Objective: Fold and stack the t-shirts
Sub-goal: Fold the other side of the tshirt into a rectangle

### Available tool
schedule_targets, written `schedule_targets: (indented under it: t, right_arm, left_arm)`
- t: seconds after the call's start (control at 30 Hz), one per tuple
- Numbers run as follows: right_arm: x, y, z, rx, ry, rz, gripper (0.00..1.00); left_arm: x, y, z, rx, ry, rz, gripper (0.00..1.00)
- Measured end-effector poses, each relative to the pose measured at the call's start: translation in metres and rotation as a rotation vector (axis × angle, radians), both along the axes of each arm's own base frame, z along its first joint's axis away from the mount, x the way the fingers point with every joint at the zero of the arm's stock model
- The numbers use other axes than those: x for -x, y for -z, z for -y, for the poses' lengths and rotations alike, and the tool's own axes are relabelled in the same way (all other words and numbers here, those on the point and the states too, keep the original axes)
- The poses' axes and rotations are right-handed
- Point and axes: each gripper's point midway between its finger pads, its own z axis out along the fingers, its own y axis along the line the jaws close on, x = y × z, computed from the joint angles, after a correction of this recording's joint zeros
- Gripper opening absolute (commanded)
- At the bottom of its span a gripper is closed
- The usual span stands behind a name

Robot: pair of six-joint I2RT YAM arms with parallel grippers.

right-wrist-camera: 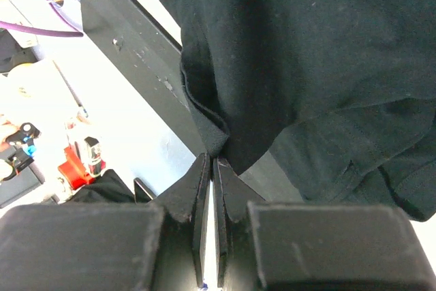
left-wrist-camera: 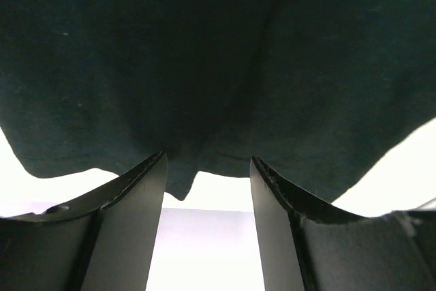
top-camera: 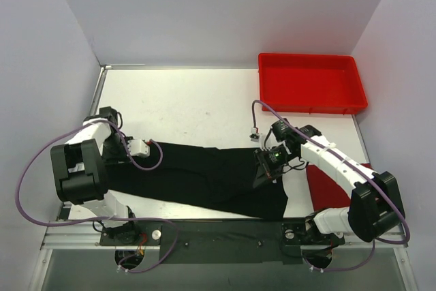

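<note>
Progress, top view: black t-shirt (top-camera: 204,175) lies drawn out in a long band across the near part of the desk (top-camera: 191,107), not yet in a neat fold. The red t-shirt (top-camera: 327,185) lies near the right edge under the right arm, partly hidden. Nothing is stacked, and the red tray (top-camera: 310,83) stands well apart at the far right.
Judgement: early stage. Both folds and the stacking appear to remain.
Arm pose, top view: left fingers (top-camera: 151,148) are at the band's left end and right fingers (top-camera: 266,168) at its right end. Both arms are bent low over the desk.
Left wrist view: the left fingers stand wide apart. The black t-shirt's (left-wrist-camera: 218,66) hem hangs just past their tips, with no cloth visibly pinched.
Right wrist view: the right fingers are pressed together on a bunched corner of the black t-shirt (right-wrist-camera: 306,52), and the cloth spreads away beyond them.
</note>
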Motion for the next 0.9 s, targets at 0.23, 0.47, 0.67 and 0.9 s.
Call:
schedule_targets:
  t: [0.23, 0.47, 0.67, 0.9]
  right_arm:
    - [-0.001, -0.001, -0.002, -0.008, -0.003, -0.003, 0.0]
    - [-0.009, -0.007, -0.002, -0.02, 0.006, 0.011, 0.0]
    - [-0.016, -0.009, 0.001, -0.016, 0.027, 0.008, 0.0]
    - [-0.07, -0.031, 0.018, 0.023, 0.164, 0.087, 0.0]
  left_arm:
    - [-0.017, 0.013, -0.014, -0.076, 0.016, 0.093, 0.42]
    - [-0.032, 0.007, -0.022, -0.105, -0.025, 0.131, 0.0]
    - [-0.045, -0.002, -0.028, -0.11, -0.084, 0.172, 0.0]
    - [-0.082, -0.025, -0.027, -0.081, -0.214, 0.295, 0.0]
